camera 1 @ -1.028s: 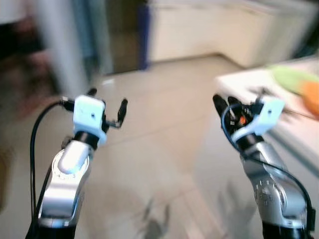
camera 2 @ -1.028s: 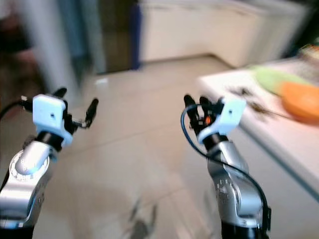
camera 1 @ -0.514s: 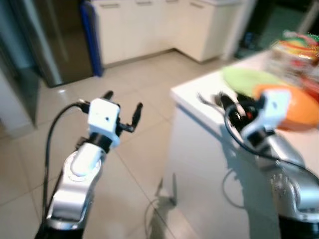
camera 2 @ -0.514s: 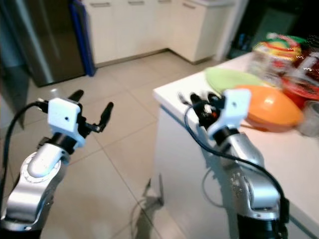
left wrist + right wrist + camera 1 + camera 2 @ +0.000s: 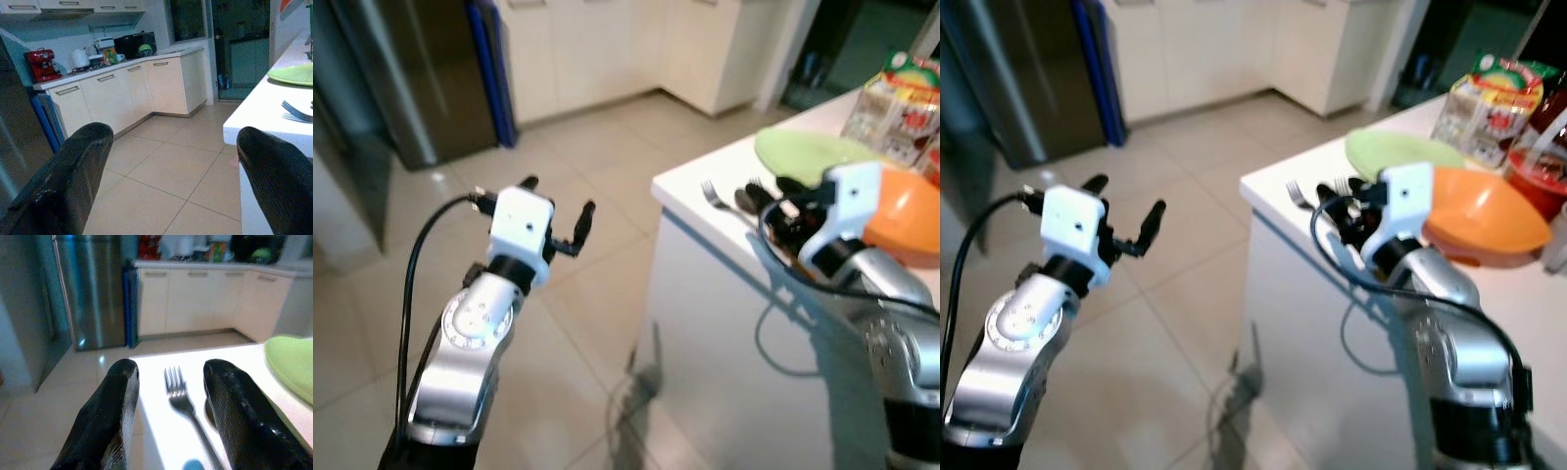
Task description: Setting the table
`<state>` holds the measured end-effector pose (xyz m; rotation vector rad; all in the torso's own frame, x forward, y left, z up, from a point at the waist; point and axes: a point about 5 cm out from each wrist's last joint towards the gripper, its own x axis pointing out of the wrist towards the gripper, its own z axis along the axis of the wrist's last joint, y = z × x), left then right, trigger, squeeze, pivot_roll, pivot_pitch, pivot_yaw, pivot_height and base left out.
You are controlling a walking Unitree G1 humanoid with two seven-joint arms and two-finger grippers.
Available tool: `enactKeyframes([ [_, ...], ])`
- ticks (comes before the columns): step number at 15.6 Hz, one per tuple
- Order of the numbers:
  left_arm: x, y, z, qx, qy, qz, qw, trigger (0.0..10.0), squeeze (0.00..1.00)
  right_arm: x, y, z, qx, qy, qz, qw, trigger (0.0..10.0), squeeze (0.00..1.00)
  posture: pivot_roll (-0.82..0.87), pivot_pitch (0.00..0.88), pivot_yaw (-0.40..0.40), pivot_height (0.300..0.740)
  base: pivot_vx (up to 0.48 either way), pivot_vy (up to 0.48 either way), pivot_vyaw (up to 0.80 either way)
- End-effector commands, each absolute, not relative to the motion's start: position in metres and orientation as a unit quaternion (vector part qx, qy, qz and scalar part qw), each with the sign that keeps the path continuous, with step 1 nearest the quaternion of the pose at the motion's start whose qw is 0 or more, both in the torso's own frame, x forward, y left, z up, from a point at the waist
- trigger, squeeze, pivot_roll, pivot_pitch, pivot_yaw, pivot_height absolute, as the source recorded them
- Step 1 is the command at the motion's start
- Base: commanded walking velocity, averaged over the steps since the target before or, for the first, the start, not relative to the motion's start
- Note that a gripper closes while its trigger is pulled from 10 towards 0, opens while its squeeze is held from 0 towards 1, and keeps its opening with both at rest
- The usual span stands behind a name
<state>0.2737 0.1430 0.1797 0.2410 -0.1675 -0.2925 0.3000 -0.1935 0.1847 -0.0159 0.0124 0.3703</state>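
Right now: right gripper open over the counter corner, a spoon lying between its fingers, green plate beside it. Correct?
Not quite: it is a fork, not a spoon; the right wrist view shows its tines. The rest holds: the right gripper is open over the counter corner, with the green plate beside it.

Steel fridge [image 5: 88, 289], cream cabinets [image 5: 122, 93], red coffee machine [image 5: 43, 64], beige tiled floor [image 5: 597, 294], snack packets [image 5: 1491, 98]

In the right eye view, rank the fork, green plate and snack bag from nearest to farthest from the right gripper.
1. Fork: beside the right gripper, near the counter corner.
2. Green plate: just beyond.
3. Snack bag: farthest, at the counter's back.
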Motion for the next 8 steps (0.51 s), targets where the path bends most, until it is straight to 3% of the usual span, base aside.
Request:
enactKeyframes([
  [1, 0.273, 0.135, 0.178, 0.12, -0.077, -0.171, 0.975, 10.0, 0.0, 0.312, -0.2, 0.18, -0.028, 0.018, 0.185, 0.982, 10.0, 0.0, -0.05, 0.0, -0.004, 0.74, 0.0, 0.0, 0.0],
  [5, 0.275, 0.115, 0.177, 0.122, -0.074, -0.228, 0.963, 10.0, 0.0, 0.348, -0.206, 0.178, -0.038, 0.043, 0.196, 0.979, 10.0, 0.04, -0.06, 0.0, -0.03, 0.74, 0.0, 0.0, 0.0],
  [6, 0.274, 0.114, 0.177, 0.121, -0.072, -0.234, 0.962, 10.0, 0.0, 0.352, -0.206, 0.179, -0.041, 0.043, 0.201, 0.978, 10.0, 1.0, -0.06, 0.0, -0.035, 0.74, 0.0, 0.0, 0.0],
  [8, 0.268, 0.112, 0.176, 0.119, -0.064, -0.252, 0.958, 10.0, 0.0, 0.37, -0.205, 0.182, -0.04, 0.054, 0.228, 0.971, 10.0, 1.0, -0.05, 0.0, -0.06, 0.74, 0.0, 0.0, 0.0],
])
